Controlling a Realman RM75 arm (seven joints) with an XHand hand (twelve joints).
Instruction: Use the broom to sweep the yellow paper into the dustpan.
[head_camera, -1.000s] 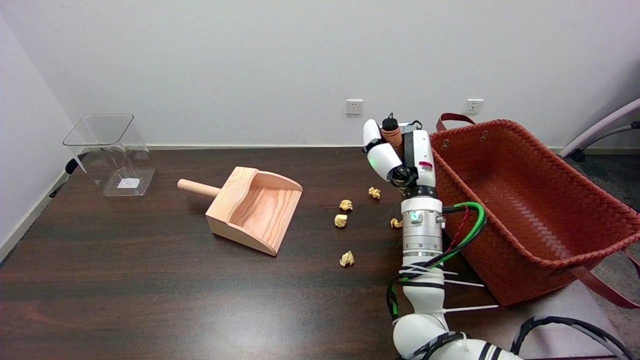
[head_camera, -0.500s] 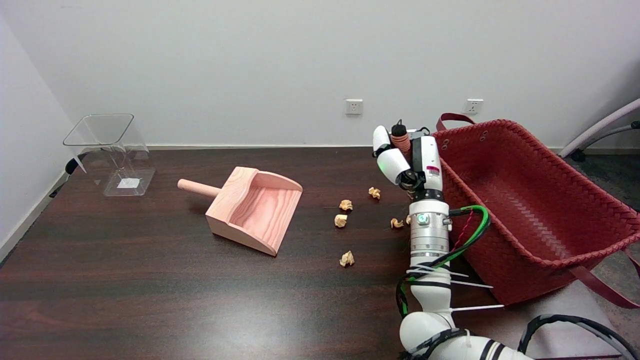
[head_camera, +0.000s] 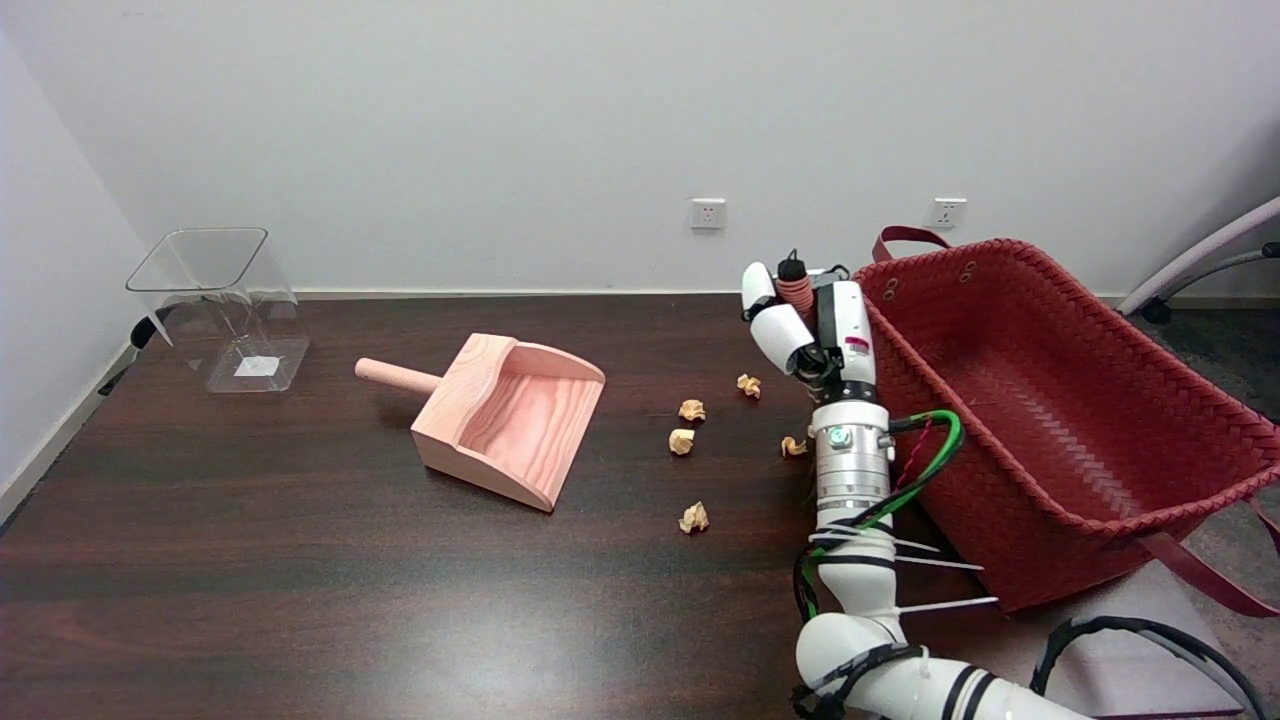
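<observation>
My right hand (head_camera: 812, 328) is raised by the left wall of the red basket and grips the broom (head_camera: 796, 284). Only the broom's orange-brown wound handle and black tip show above the fingers; its bristles are hidden behind the hand and wrist. Several crumpled yellow paper balls lie on the dark table left of the arm: one (head_camera: 748, 385) near the hand, two (head_camera: 691, 410) (head_camera: 681, 441) further left, one (head_camera: 793, 446) beside the wrist, one (head_camera: 694, 517) nearest the front. The wooden dustpan (head_camera: 510, 415) sits left of them, its mouth facing front right and its handle pointing left.
A large red woven basket (head_camera: 1050, 420) fills the table's right side, touching or just behind my arm. A clear plastic container (head_camera: 225, 305) stands at the far left corner. The wall runs along the table's far edge. A pale tube and a dark cable show at the far right.
My hand with the broom has shifted a little right and down, nearer the basket wall. The paper balls and the dustpan lie where they were.
</observation>
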